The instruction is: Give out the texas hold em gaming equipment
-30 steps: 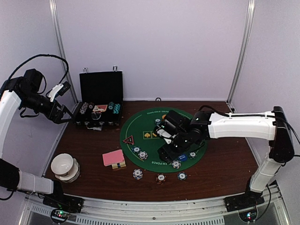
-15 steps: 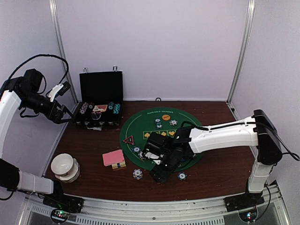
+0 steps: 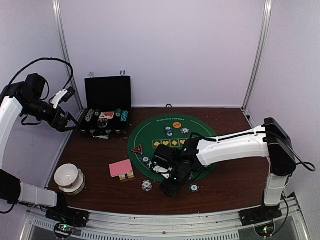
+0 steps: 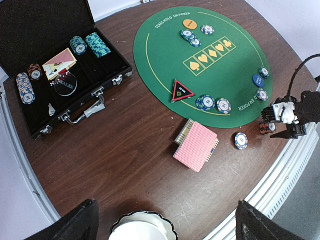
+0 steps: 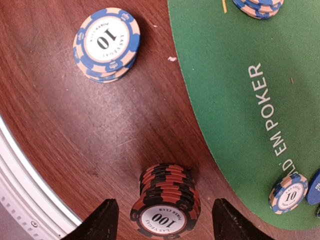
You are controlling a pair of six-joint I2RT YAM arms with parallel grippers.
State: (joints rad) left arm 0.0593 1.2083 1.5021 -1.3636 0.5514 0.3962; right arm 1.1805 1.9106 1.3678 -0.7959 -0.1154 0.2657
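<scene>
My right gripper (image 3: 170,186) (image 5: 165,224) is low over the bare table just off the green mat's (image 3: 150,137) near edge. It is open, with its fingers on either side of a red-and-black "100" chip stack (image 5: 167,200) and gaps on both sides. A blue-and-white "10" chip stack (image 5: 106,42) (image 3: 146,185) lies to its left. The pink-backed card deck (image 3: 121,168) (image 4: 196,146), red triangle marker (image 3: 137,149) (image 4: 183,90), orange disc (image 3: 191,125) and blue disc (image 4: 258,80) lie on or near the mat. My left gripper (image 3: 70,122) (image 4: 167,225) is open, empty and held high at the left.
An open black case (image 3: 106,107) (image 4: 55,65) holding chips and cards stands at the back left. A white bowl (image 3: 68,176) (image 4: 142,230) sits at the front left. More chip stacks lie on the mat and one (image 3: 194,188) right of my right gripper. The table's front rail is close.
My right arm has swung from over the mat's middle toward the near table edge and come down around the red chip stack. The left arm has not moved.
</scene>
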